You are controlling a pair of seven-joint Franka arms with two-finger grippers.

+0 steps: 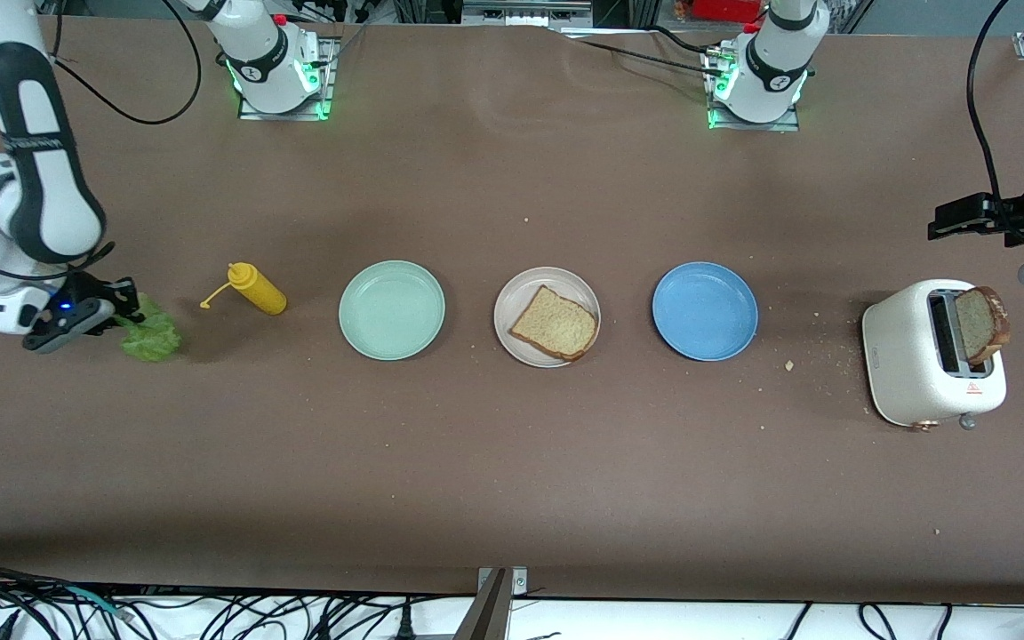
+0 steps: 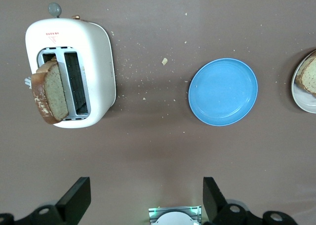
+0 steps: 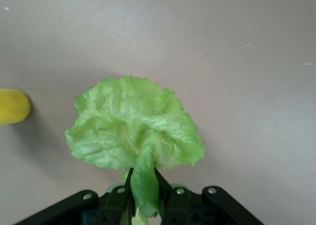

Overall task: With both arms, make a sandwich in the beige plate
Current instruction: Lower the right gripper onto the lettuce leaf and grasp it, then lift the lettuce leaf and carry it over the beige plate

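The right gripper (image 3: pixel 144 198) is pinching the lettuce leaf (image 3: pixel 133 129) by its stalk, a light, floppy, easily torn thing, while the left gripper (image 2: pixel 143 198) is waiting wide open above the table near the toaster (image 2: pixel 74 67).

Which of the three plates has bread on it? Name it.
The beige plate, in the middle of the row, holds a bread slice. The mint-green plate and blue plate hold none.

Brown table (image 1: pixel 512 480) under even light — black cables (image 1: pixel 210 618) tangled along its near edge.
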